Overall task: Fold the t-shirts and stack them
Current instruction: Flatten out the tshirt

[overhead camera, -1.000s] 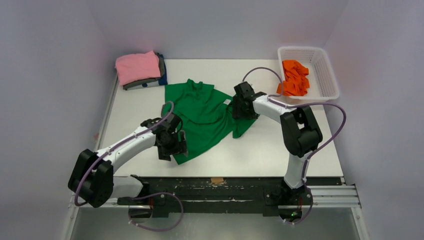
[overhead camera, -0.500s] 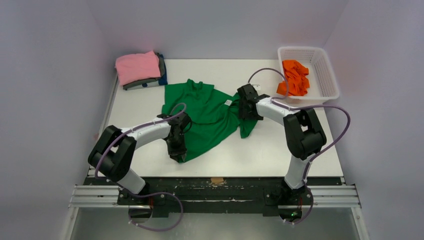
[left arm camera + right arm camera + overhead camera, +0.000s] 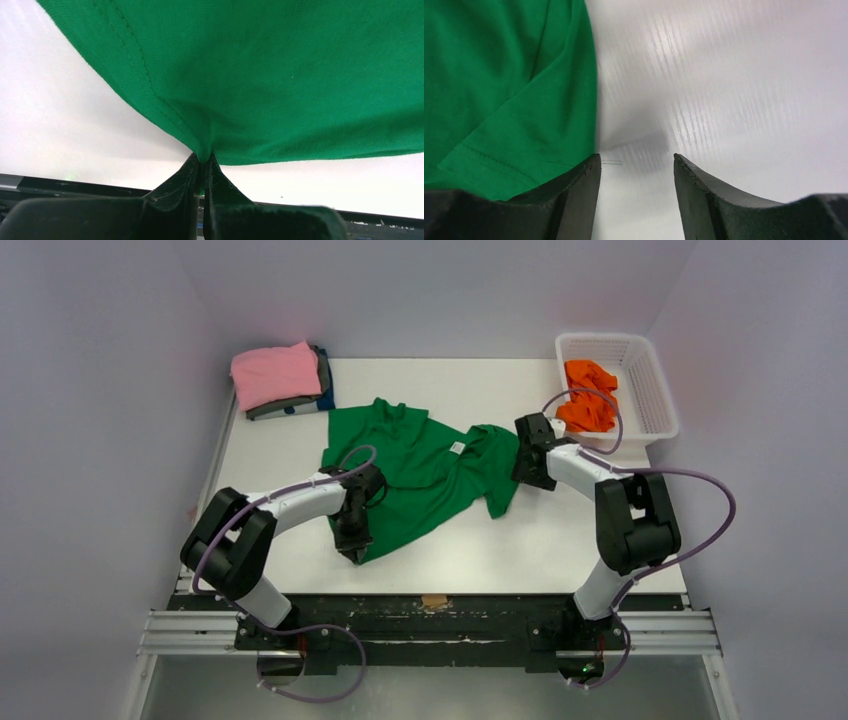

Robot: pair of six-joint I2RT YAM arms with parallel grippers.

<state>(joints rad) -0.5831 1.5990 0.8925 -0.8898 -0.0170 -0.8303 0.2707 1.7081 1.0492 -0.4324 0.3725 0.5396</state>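
Nearby, basket (image 3: 655,390) of orange tees (image 3: 590,400)

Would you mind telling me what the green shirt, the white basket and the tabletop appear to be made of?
The green shirt looks like soft matte cotton-like cloth: fine weave, stitched hem, loose folds. The white basket seems rigid plastic, its walls a moulded lattice. The tabletop looks like smooth white laminate or plastic, slightly glossy with fine streaks; which, I cannot tell.
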